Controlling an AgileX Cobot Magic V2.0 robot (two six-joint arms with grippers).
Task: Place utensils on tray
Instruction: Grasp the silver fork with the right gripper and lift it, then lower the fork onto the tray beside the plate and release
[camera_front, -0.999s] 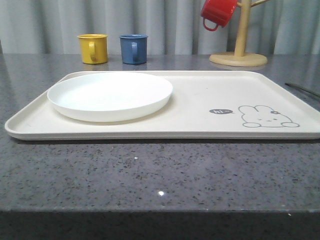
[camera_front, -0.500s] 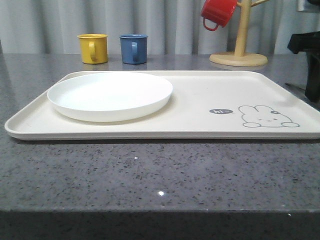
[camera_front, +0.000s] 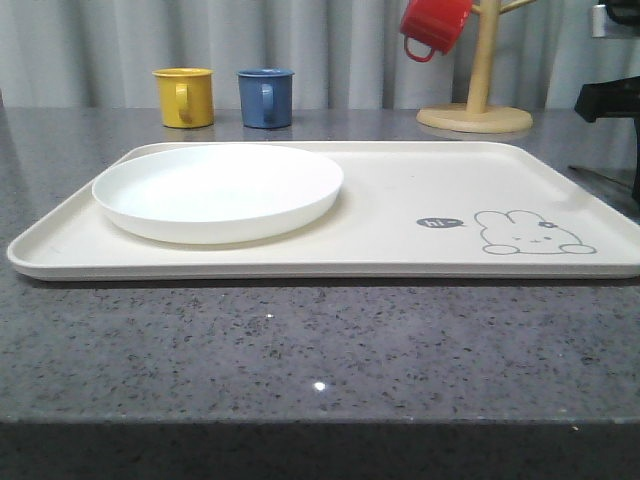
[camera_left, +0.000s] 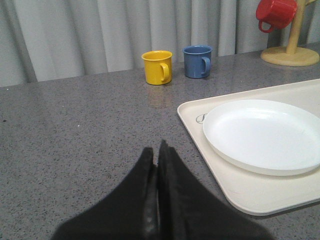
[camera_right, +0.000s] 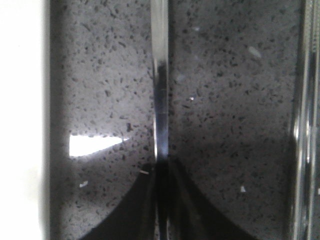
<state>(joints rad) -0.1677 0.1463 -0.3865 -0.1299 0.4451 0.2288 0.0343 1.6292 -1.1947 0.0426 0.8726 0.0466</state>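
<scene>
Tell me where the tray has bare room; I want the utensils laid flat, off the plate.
The tray is bare across its right half, from the white plate to the right rim, apart from the printed rabbit. A bare strip also runs along the near rim before the plate. The left half is crowded by the plate.

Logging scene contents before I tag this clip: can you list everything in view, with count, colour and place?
Rectangular cream tray: one, rabbit drawing, centre of the grey speckled stone countertop.
Round white plate: one, on the tray's left part.
Yellow mug: one, behind the tray.
Blue mug: one, beside the yellow one.
Red mug: one, hung on the wooden mug tree.
Slim shiny metal utensils: at least two, right of the tray.
Left gripper: black, jaws shut, empty.
Right gripper: black, jaws around one utensil.
</scene>
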